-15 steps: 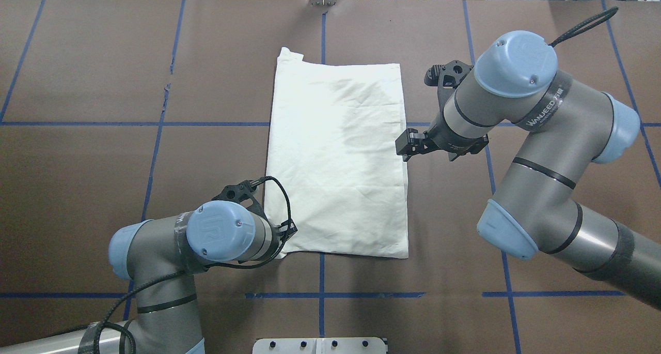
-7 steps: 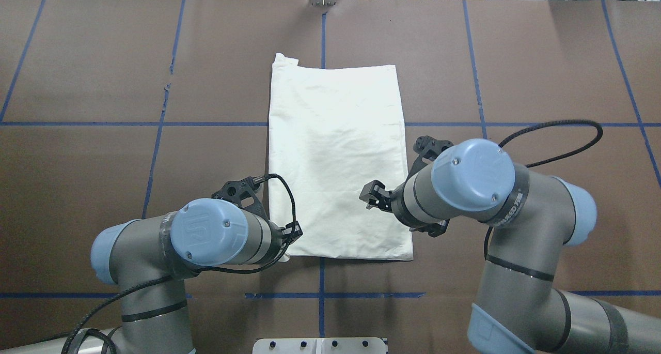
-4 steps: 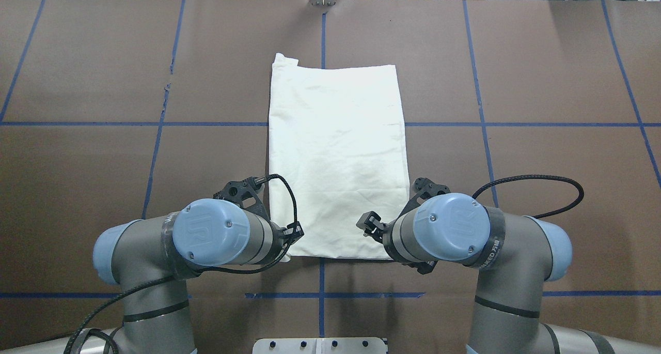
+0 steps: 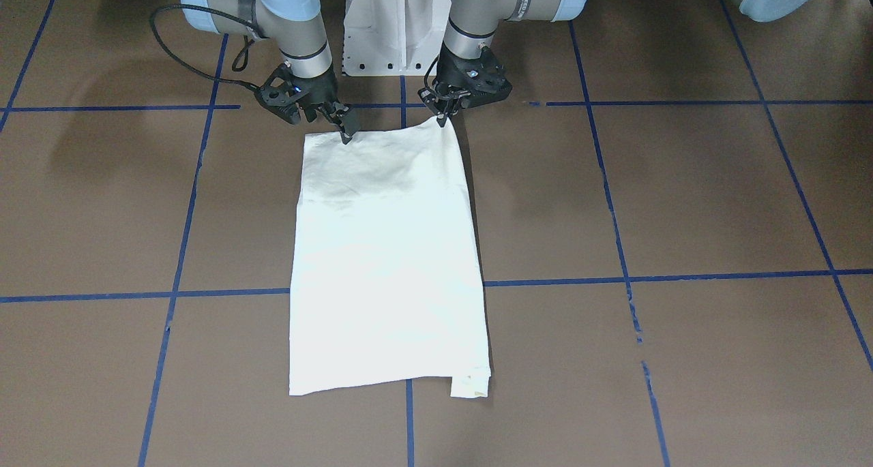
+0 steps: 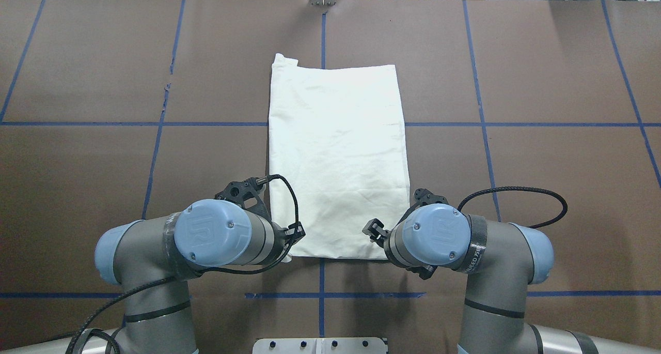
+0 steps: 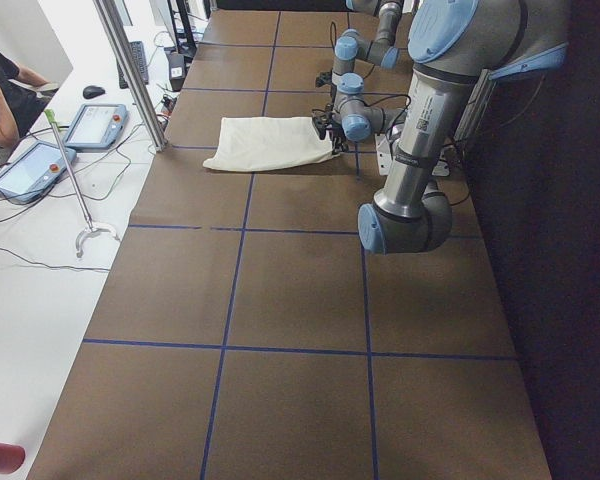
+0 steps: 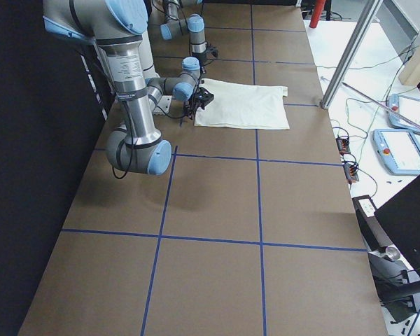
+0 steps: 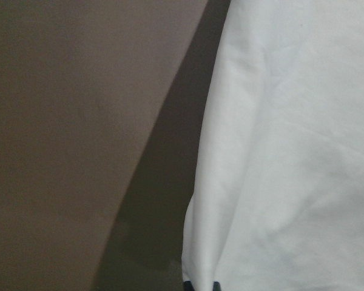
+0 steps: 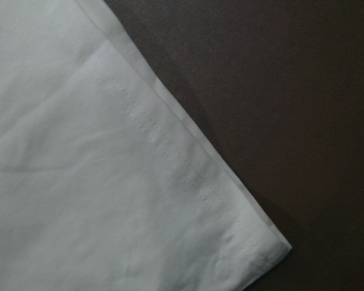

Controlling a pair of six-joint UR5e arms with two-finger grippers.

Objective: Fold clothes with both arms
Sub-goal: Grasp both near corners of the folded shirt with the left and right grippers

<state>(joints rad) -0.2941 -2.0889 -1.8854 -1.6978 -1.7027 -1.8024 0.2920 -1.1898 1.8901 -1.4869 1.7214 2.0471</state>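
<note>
Exterior front-facing, left gripper (image 4: 443, 118), right gripper (image 4: 346, 131) on T-shirt (image 4: 389, 262) edge, half-hidden overhead

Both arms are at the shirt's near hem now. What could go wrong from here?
1. The right gripper sits inboard of its corner of the T-shirt, so that corner may droop and skew the fold.
2. The left gripper pinches only a corner tip, so it might slip.
3. The loose flap at the far end could spill out.

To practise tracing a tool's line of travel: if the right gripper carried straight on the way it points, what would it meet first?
The right gripper angles down toward the T-shirt, so likely its hemmed corner first; whether it already touches is unclear.
</note>
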